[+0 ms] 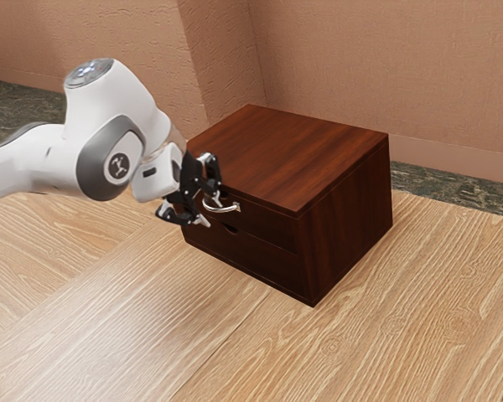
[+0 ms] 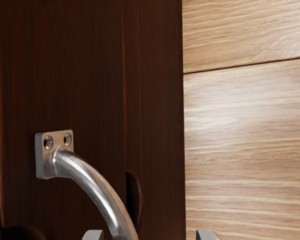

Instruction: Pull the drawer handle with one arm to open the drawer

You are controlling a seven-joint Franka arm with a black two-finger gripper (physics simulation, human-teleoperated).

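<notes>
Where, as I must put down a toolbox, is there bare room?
The cabinet top is bare, as is the floor before it and toward the exterior view's right. Crowded: the upper drawer front, where the gripper sits at the handle.

The tool point(image 1: 199, 199) straddles the handle point(image 1: 222, 204) on the upper drawer point(image 1: 264, 219).

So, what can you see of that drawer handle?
The handle is a curved bar of brushed silvery metal, arching out from a square plate held by two screws on the dark wooden upper drawer front. The hand is at it, fingers open to either side; whether they touch it I cannot tell.
</notes>
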